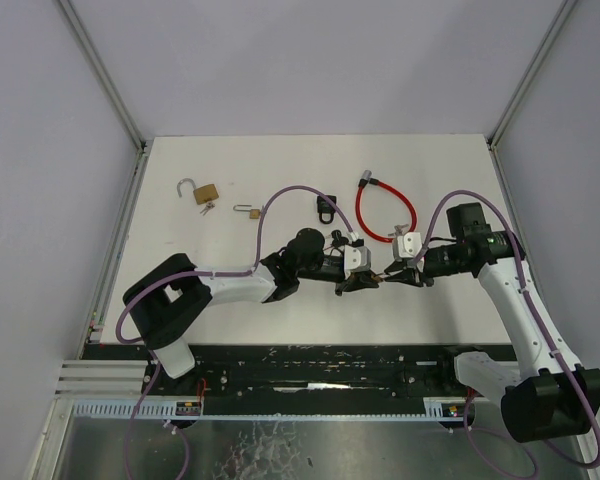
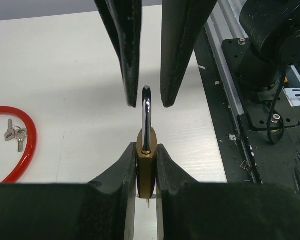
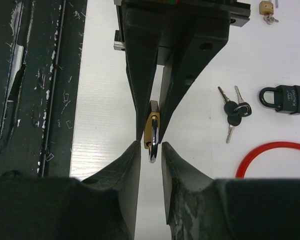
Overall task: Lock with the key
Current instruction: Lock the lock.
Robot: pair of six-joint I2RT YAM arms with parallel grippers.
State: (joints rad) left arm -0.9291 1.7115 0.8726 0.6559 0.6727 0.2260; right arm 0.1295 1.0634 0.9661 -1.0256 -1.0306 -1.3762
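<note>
A small brass padlock (image 2: 146, 165) is clamped by its body between the fingers of my left gripper (image 2: 146, 147), held above the table's near middle (image 1: 380, 278). Its silver shackle (image 2: 146, 117) points toward my right gripper (image 3: 151, 145). The right fingers (image 2: 127, 60) stand on either side of the shackle tip with a narrow gap on each side and do not touch it. A thin metal sliver (image 2: 148, 202) pokes out under the padlock body; whether it is the key I cannot tell.
A red cable lock (image 1: 385, 210) with small keys (image 2: 15, 134) lies behind the grippers. A black padlock (image 3: 285, 99) and black-headed keys (image 3: 233, 112) lie nearby. Two more brass padlocks (image 1: 202, 191) (image 1: 248, 211) sit at the back left. The black base rail (image 1: 330, 365) runs along the near edge.
</note>
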